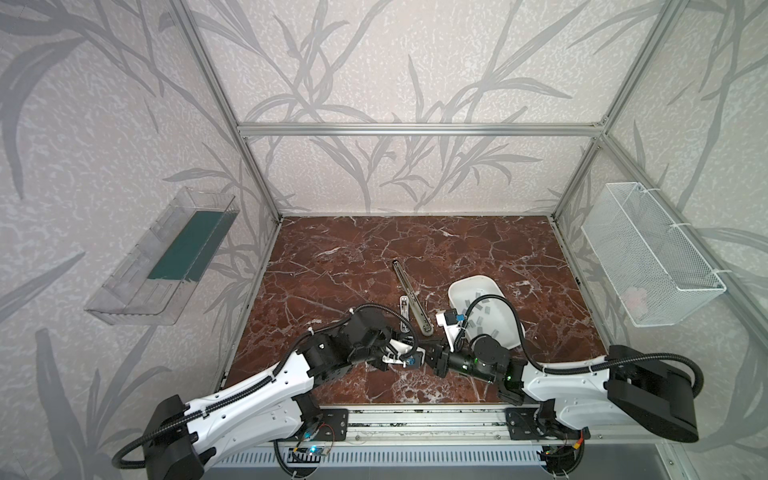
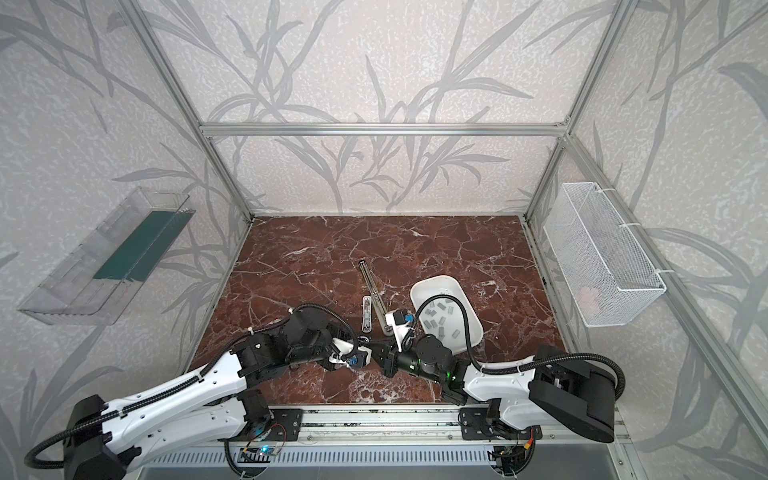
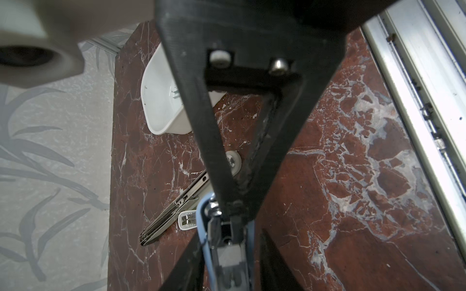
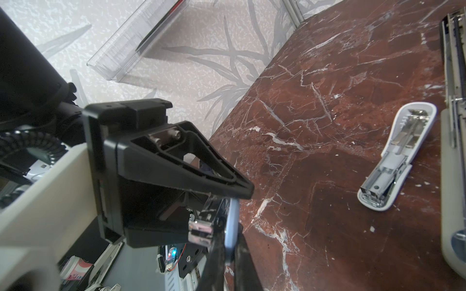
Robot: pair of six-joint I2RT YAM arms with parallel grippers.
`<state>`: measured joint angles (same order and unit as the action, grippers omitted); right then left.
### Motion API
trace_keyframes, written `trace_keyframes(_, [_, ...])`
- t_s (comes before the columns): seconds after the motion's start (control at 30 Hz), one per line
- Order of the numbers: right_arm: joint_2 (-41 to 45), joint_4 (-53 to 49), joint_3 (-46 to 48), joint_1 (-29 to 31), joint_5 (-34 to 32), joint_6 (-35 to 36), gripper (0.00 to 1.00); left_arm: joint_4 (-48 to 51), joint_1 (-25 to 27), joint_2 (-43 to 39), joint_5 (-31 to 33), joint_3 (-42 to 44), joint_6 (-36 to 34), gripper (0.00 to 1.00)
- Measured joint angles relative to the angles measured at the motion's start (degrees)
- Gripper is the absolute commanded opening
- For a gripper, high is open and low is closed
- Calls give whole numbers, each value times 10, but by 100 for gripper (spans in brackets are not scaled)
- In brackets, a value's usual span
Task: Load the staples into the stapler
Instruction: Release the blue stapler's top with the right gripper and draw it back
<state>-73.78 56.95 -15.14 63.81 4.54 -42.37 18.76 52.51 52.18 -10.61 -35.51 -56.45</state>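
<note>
Grey staples (image 1: 482, 319) lie in white tub (image 1: 461, 286); blue stapler (image 4: 232, 226) is gripped.

Scanning every surface for print: nothing legible. The blue-edged stapler (image 4: 232, 221) clamped in the right gripper (image 4: 230, 241) shows no readable mark, and the small white stapler (image 4: 396, 156) lying just beyond that gripper is just as bare. A pink-and-white label (image 4: 75, 270), well away from the gripper, is too blurred to read

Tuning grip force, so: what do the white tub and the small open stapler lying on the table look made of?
White tub: smooth, slightly glossy plastic, judging by its rounded moulded corners. Small stapler: white matte shell, probably plastic, around a chromed metal magazine that mirrors the light.
</note>
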Motion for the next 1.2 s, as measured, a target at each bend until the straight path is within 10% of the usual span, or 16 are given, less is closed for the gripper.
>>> trace_keyframes(0.3, [-8, 26, -2, 0, 7, -1, 0, 1, 0, -21, 9, 0, 1, 26])
trace_keyframes(0.57, [-6, 3, -4, -1, -18, -5, 37, -7, -31, 15, -4, -8, -9, 21])
trace_keyframes(0.7, [50, -26, 5, -3, -37, -2, 43, 51, -94, 57, -38, -52, -94, 6])
trace_keyframes(1.2, [334, -241, 71, -172, -78, 16, 53, 244, -188, 298, 11, -241, -359, 2])
